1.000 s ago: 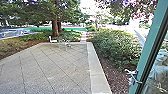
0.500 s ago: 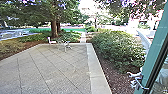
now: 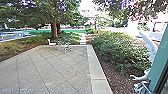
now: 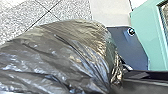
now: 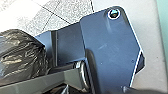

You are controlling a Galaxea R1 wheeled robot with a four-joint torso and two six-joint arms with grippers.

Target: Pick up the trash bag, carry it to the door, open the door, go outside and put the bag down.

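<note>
The bag, dark and wrinkled, is close by the robot's plate. Of both claws I cannot tell whether they are spread or pressed together. The green-framed door stands at the right; ahead lies the paving, with a chair farther away.

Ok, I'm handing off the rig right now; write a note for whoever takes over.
Left gripper, right gripper: can't tell whether open or shut.
Trash bag: beside the robot's base plate; can't tell which arm bears it.
Door: green frame on the robot's right; the way onto the paved yard looks open.
Done: bag apparently picked up and at the door; door looks open.
Remaining: bag put down outside.
</note>
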